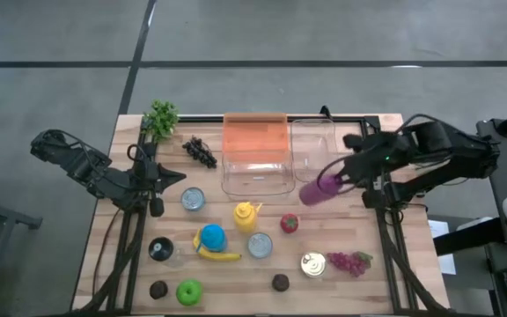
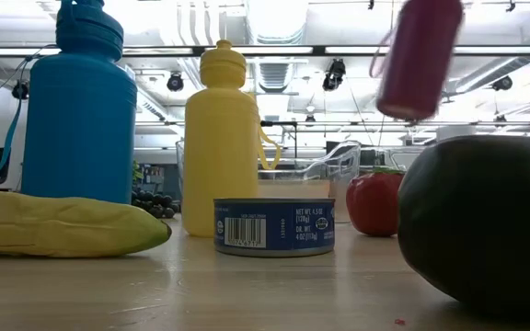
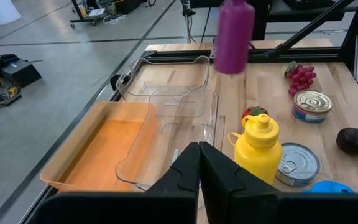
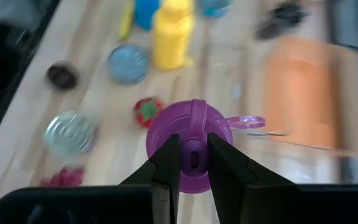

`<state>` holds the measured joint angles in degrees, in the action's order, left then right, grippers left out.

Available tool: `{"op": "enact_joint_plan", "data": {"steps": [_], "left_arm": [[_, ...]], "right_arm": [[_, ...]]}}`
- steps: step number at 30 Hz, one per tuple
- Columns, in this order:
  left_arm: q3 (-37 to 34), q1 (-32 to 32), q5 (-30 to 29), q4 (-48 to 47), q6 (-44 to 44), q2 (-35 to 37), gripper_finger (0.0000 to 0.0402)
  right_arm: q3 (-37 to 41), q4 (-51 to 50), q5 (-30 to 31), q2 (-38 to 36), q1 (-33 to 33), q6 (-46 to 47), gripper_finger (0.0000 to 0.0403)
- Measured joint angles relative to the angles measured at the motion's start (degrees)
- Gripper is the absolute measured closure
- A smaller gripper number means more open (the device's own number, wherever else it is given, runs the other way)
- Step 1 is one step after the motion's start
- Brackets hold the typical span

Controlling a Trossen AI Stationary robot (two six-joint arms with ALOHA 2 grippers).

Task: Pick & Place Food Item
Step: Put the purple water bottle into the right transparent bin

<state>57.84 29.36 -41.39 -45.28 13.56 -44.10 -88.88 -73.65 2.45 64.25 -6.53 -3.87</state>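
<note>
A purple bottle with a loop on its cap hangs in the air above the table's right middle, beside the clear bins; the low view shows the bottle well above the tabletop, and the left wrist view shows the bottle over the far side. My right gripper is shut on its cap end. My left gripper waits shut at the table's left, near a tin can; in its wrist view the left gripper points toward the bins. My right gripper pinches the purple bottle's cap between its two fingers, one on either side of the cap's top. The fingers come from above and from the table's right, slanting down. The bottle is lifted clear and hangs below the fingers, slightly tilted.
An orange bin, a clear bin and a second clear bin sit at the far middle. A yellow bottle, strawberry, cans, blue bottle, banana, green apple, purple grapes, dark grapes and greens are scattered about.
</note>
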Motion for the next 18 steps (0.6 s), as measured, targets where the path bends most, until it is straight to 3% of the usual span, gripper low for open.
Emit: {"op": "enact_joint_plan", "data": {"steps": [6, 14, 18], "left_arm": [[0.0, 0.0, 0.0, 0.0, 0.0, 0.0, 0.0391], [0.0, 0.0, 0.0, 0.0, -0.2, 0.0, 0.0391], [0.0, 0.0, 0.0, 0.0, -0.2, 0.0, 0.0391]], "right_arm": [[-6.2, -1.7, 9.4, 3.0, 3.6, 9.4, 0.0349], [-11.8, -2.9, 9.5, 9.7, 16.6, 12.8, 0.0349], [-13.9, -4.1, 6.1, 12.3, 24.8, 12.6, 0.0349]]}}
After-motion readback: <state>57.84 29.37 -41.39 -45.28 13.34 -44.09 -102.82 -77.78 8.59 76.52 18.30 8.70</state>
